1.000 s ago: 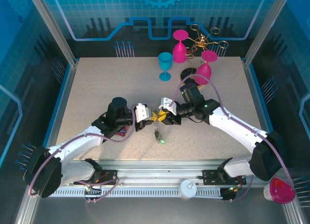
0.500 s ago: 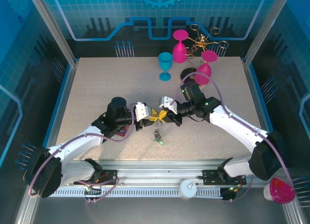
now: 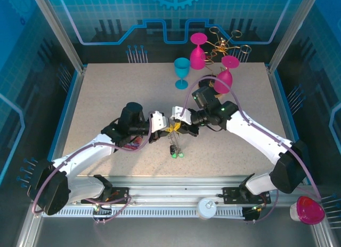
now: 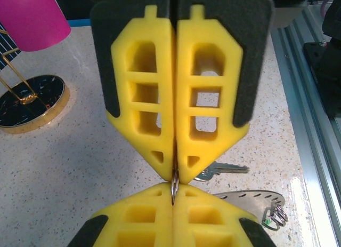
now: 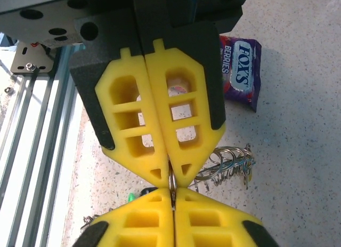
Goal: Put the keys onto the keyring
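My left gripper [image 3: 166, 127] and right gripper [image 3: 177, 127] meet tip to tip over the table's middle. Both are shut on one small wire ring [image 4: 174, 184]. In the left wrist view my left gripper [image 4: 173, 187] rises from below and the right gripper [image 4: 175, 175] comes down from above. In the right wrist view the right gripper [image 5: 172, 192] is below, the left gripper [image 5: 170, 175] above, the wire ring [image 5: 172, 182] between. Below them hang a silver key [image 4: 221, 169], the flat grey keyring [image 4: 250, 196], its wire loops [image 5: 226, 161] and a green tag [image 3: 179, 155].
A teal glass [image 3: 181, 71], two pink glasses [image 3: 197, 50] [image 3: 225, 79] and a gold rack [image 3: 221, 44] stand at the back. The rack's round base [image 4: 32, 103] is near. A candy bag [image 5: 240, 71] lies by the left arm. The metal rail [image 3: 176, 196] runs along the near edge.
Both grippers have stayed in about the same place, still tip to tip. The keys under them stay in about the same spot.
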